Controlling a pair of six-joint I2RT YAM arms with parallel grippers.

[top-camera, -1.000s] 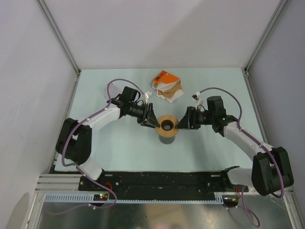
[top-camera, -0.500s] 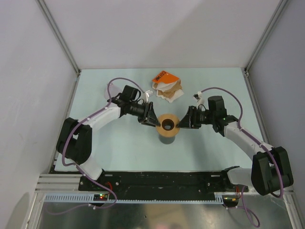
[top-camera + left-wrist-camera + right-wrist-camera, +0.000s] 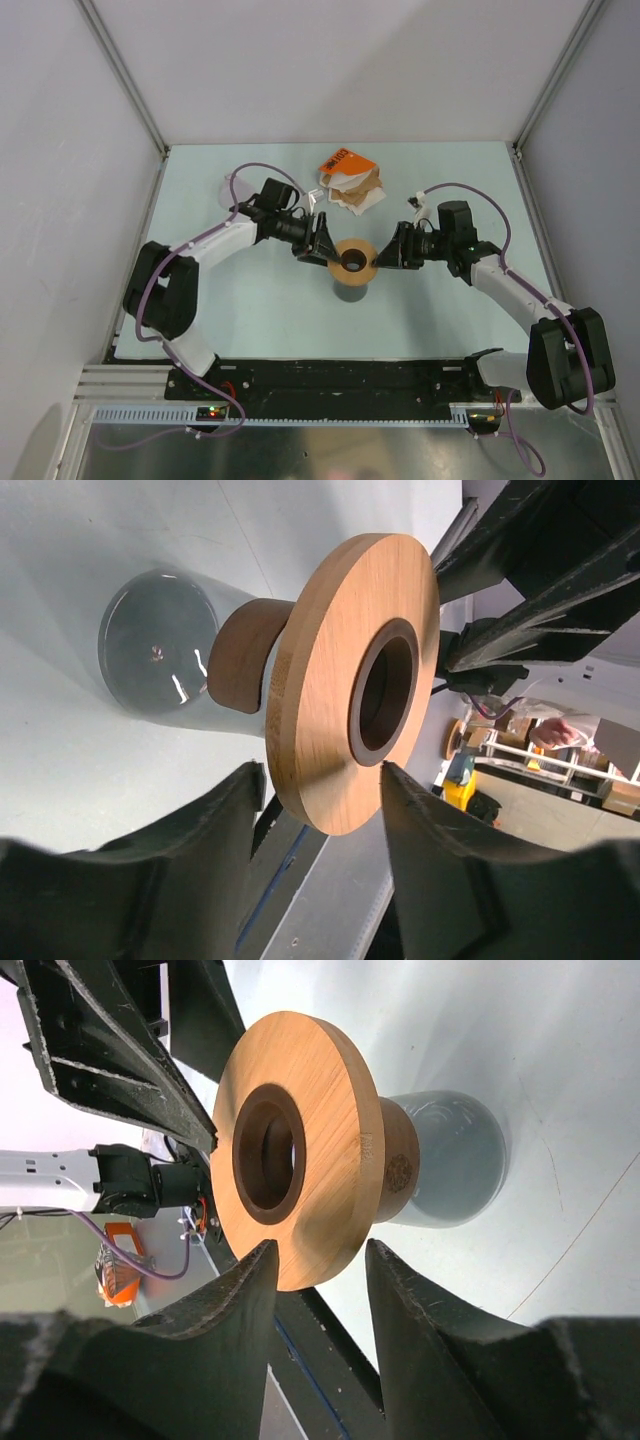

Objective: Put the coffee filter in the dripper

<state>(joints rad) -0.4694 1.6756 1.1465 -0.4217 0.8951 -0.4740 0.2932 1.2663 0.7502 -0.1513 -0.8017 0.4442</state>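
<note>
The tan wooden ring (image 3: 352, 259) rests on the clear glass cup (image 3: 352, 290) mid-table. My left gripper (image 3: 322, 246) is open at the ring's left edge, and its jaws straddle the rim (image 3: 320, 780). My right gripper (image 3: 386, 251) is open at the right edge, and its jaws straddle the rim (image 3: 320, 1250). Neither pair of jaws is clamped on the ring. The ring (image 3: 350, 680) and cup (image 3: 165, 640) show in the left wrist view, and the ring (image 3: 300, 1150) in the right wrist view. White paper (image 3: 337, 183), perhaps the coffee filter, lies in a pile behind. The clear dripper is not clearly visible.
An orange pack (image 3: 340, 161) with brown papers (image 3: 358, 193) lies behind the ring, close to both arms. Grey walls and metal posts close in the table on three sides. The arm bases and a black rail run along the near edge.
Both grippers have stayed by the ring on either side, the left one opening wider. The ring and cup have barely moved.
</note>
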